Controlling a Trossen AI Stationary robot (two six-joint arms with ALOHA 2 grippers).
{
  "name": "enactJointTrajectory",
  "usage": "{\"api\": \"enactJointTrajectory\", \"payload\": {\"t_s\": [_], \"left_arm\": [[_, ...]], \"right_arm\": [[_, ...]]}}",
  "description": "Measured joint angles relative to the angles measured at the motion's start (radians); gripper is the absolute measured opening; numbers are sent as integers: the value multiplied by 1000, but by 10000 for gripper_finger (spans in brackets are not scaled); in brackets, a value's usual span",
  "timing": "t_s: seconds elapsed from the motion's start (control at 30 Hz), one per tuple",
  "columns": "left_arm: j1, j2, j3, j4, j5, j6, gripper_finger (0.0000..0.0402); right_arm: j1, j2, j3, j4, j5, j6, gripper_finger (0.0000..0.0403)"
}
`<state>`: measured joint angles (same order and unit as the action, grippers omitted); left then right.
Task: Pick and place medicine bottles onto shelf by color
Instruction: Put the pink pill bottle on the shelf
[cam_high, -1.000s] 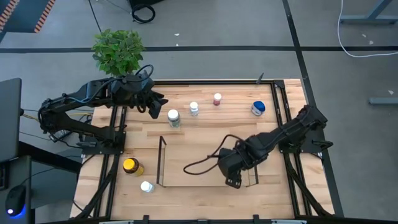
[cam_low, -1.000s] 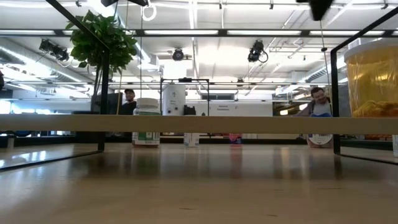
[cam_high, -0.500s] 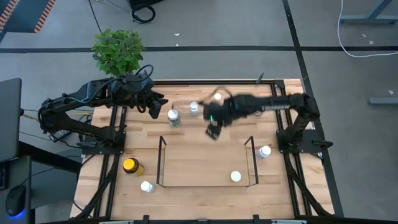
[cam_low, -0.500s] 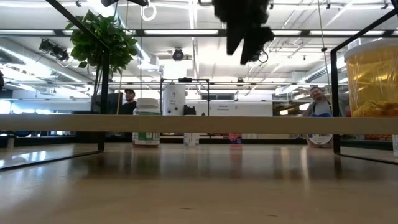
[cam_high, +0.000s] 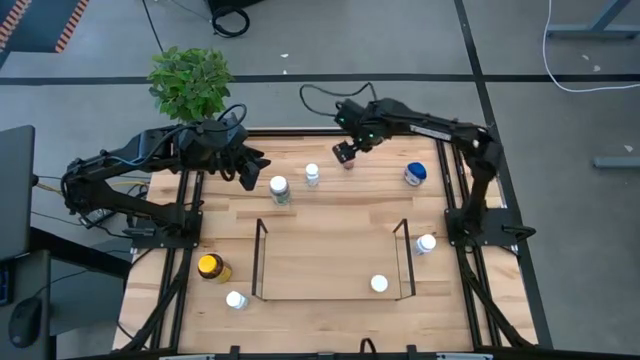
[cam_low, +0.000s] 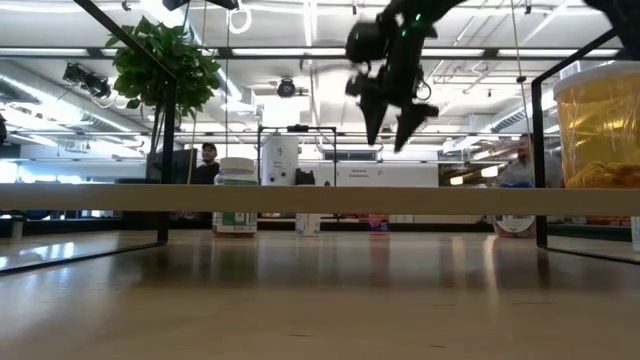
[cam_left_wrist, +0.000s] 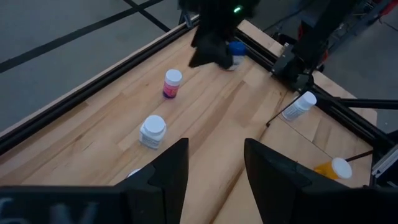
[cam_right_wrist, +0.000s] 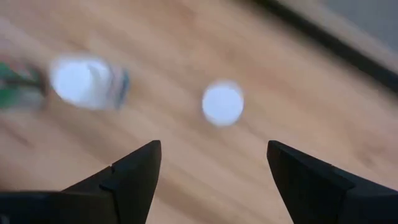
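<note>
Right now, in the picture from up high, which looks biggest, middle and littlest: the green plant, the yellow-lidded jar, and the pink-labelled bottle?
1. Green plant, far the biggest.
2. Yellow-lidded jar.
3. Pink-labelled bottle, littlest, though the right gripper partly covers it.

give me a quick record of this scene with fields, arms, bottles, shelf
right gripper: open, empty, above the pink-labelled bottle at the table's far side
left gripper: beside the green-labelled white-capped bottle, holding nothing visible
shelf: black wire rack at the near middle of the table, one white-capped bottle inside its outline
other bottles: small white one, blue-capped one, white one by the shelf's right end, amber yellow-lidded jar, white one near it
plant: beyond the far left corner
</note>
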<state>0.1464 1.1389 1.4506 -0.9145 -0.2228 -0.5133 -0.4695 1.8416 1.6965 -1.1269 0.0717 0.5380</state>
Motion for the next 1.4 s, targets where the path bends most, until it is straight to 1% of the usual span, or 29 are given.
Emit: {"api": "enactJointTrajectory", "payload": {"t_s": [0.2, 0.47, 0.67, 0.9, 0.97, 1.07, 1.17, 1.23, 1.4], "left_arm": [[0, 0, 0, -5, 4, -21, 162], [0, 0, 0, -26, 7, -33, 162], [0, 0, 0, -29, 7, -33, 162], [0, 0, 0, -39, 7, -50, 162], [0, -1, 0, -47, 9, -56, 162], [0, 0, 0, -50, 10, -60, 162], [0, 0, 0, -49, 11, -60, 162], [0, 0, 0, -49, 10, -60, 162], [0, 0, 0, -49, 10, -60, 162]], "right_arm": [[-32, 109, 6, -21, -85, -21, 300], [-44, 150, 9, 15, -78, -19, 300], [-62, 170, 12, 111, -75, 3, 300], [-66, 216, 12, 88, -96, -7, 300], [-64, 233, 3, 82, -86, -17, 300], [-73, 214, 12, 90, -85, -26, 300], [-82, 222, 7, 86, -84, -26, 300], [-81, 222, 7, 98, -101, -26, 300], [-61, 219, 9, 133, -189, -23, 300]]}}
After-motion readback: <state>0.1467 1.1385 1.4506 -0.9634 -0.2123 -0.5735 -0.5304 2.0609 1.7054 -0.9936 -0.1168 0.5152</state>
